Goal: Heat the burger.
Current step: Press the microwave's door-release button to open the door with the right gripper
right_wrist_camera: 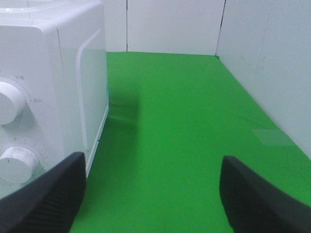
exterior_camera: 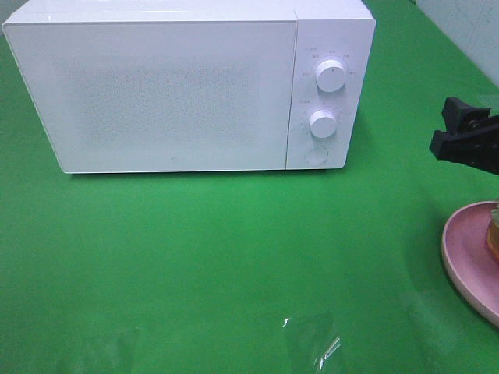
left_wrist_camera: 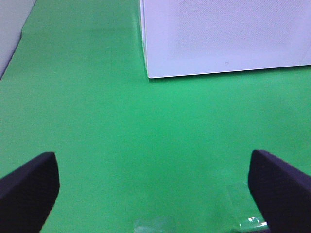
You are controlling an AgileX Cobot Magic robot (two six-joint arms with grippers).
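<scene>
**Holding both claws spread while the burger point(exterior_camera: 494, 234) is sitting on its pink plate point(exterior_camera: 464, 253)**

We are holding the left claw point(left_wrist_camera: 153, 194) spread wide. Its two dark fingers point(left_wrist_camera: 26, 191) are standing far apart, with only the green worktop point(left_wrist_camera: 121, 121) showing between them. The claw is hanging above the worktop. The white microwave point(left_wrist_camera: 223, 39) is standing ahead of it, toward the right arm's side, with a lower front corner nearest. A scrap of clear film point(left_wrist_camera: 252, 224) is lying on the worktop just below this claw, close to one fingertip.

We are holding the right claw point(exterior_camera: 446, 126) spread as well, and it is gripping nothing. It is floating above the worktop, apart from the microwave. The microwave's control panel is standing ahead of this claw and toward the left arm's side. On the panel, the upper knob point(exterior_camera: 330, 75), the lower knob point(exterior_camera: 322, 123) and the round button point(exterior_camera: 316, 153) are sitting one beneath another. The door point(exterior_camera: 156, 86) is sitting shut. White walls point(right_wrist_camera: 170, 24) are closing off the worktop far ahead of the right claw.

The burger is resting on the pink plate near the right claw, lower than it and toward the front of the worktop. The claw is touching neither the burger nor the plate. We are seeing only a sliver of the burger at the edge of the high view, an orange-brown band with a little green on top.
</scene>
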